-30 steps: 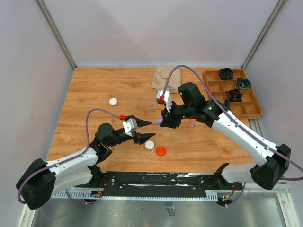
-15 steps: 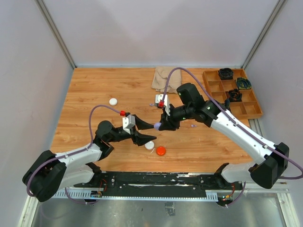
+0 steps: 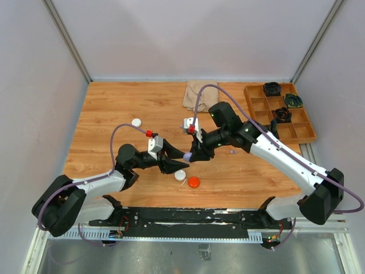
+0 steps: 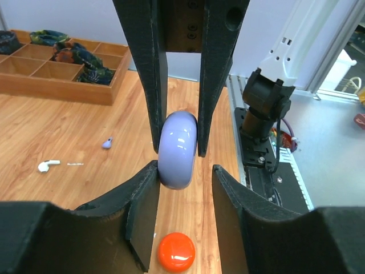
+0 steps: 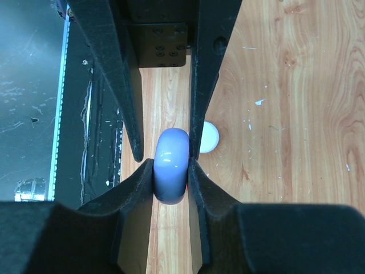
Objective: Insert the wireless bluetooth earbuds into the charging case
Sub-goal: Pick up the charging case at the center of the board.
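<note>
Lavender charging case (image 5: pixel 171 164), a round puck held on edge, hangs between my 2 arms over the near middle of the wooden table (image 3: pixel 114 103). My right gripper (image 5: pixel 171 178) is clamped on it, both pads pressed flat against its faces. My left gripper (image 4: pixel 183 174) straddles the same case from the opposite side. It is partly open, with 1 finger against the case and the other showing a sliver of gap, so I read no grip there.

Just below the meeting point lie a red puck (image 4: pixel 176 253) and a white puck (image 5: pixel 209 137), near the table's front edge. 2 earbuds rest on the wood to the right, well apart from the case: a white earbud (image 4: pixel 48 165) and a purple earbud (image 4: pixel 106 142).

A second white puck (image 3: pixel 136 122) lies left of centre, with bare boards around it out to the table's left edge. A beige cloth (image 3: pixel 197 94) touches the far edge, and the compartment tray (image 3: pixel 255 94) fills the far right corner.
</note>
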`<action>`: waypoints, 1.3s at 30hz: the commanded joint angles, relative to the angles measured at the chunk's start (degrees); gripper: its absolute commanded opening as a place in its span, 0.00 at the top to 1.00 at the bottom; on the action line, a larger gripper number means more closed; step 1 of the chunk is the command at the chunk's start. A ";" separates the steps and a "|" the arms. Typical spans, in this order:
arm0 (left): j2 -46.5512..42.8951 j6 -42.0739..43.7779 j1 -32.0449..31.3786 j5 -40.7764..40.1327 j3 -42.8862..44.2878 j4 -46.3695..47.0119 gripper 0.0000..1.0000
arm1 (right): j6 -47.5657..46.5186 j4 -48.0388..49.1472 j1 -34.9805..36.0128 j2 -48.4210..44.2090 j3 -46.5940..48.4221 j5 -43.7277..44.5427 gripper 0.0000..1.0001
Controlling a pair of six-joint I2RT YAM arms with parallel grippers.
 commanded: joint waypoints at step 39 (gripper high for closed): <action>2.62 -6.66 1.31 -1.52 -3.24 19.38 1.00 | -2.24 -1.03 1.41 -2.67 1.82 -0.70 0.69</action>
